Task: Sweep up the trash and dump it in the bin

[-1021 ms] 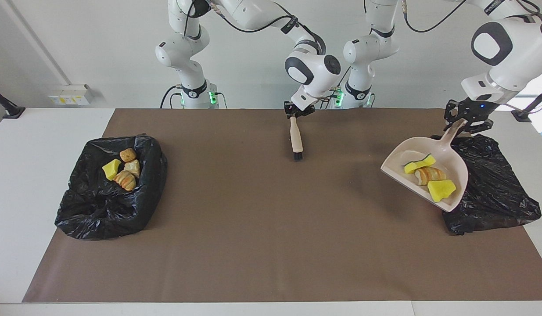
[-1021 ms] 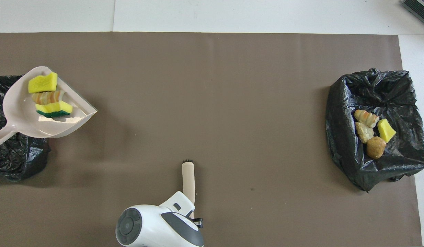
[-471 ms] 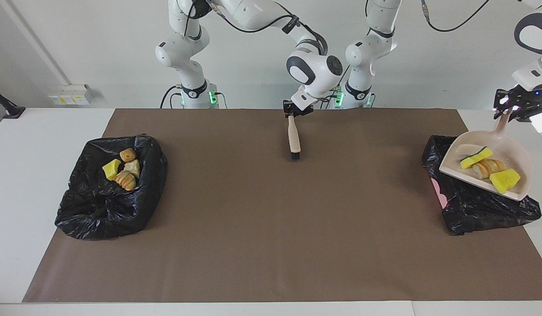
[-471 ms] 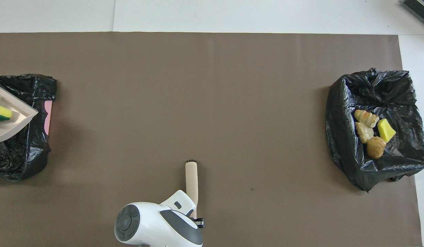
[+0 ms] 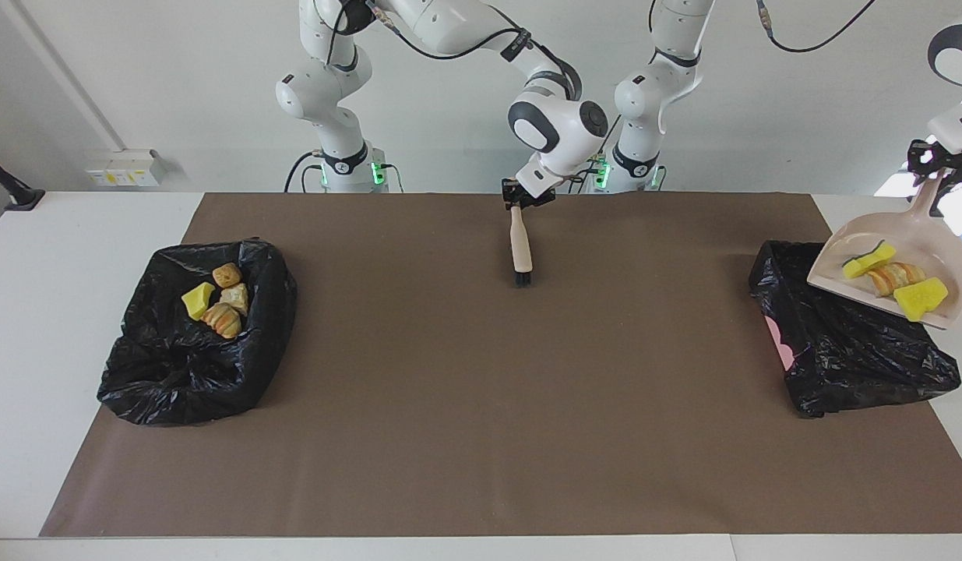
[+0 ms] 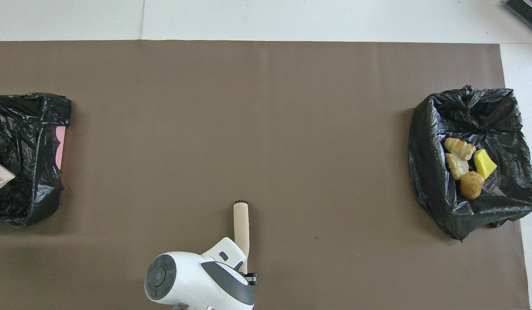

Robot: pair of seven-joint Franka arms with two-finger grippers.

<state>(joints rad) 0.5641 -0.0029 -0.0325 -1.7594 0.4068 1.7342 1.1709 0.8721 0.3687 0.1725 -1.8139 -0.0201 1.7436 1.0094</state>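
The left gripper (image 5: 934,165) is gripping the dustpan (image 5: 928,248) (three trash (image 5: 895,279) chunks aboard) over a bin (image 5: 854,351); the right gripper (image 5: 517,200) is clamping the brush (image 5: 519,248).

Even, bright light is falling from above on the brown mat (image 5: 481,405), and both views are staying sharp from edge to edge. Soft shadows are pooling just under the black bin bags (image 5: 196,343) and beside the brush (image 5: 521,249). The crinkled plastic is catching small white glints (strongest on the bag (image 5: 854,351) at the left arm's end). Daylight is glaring at the facing view's edge there.
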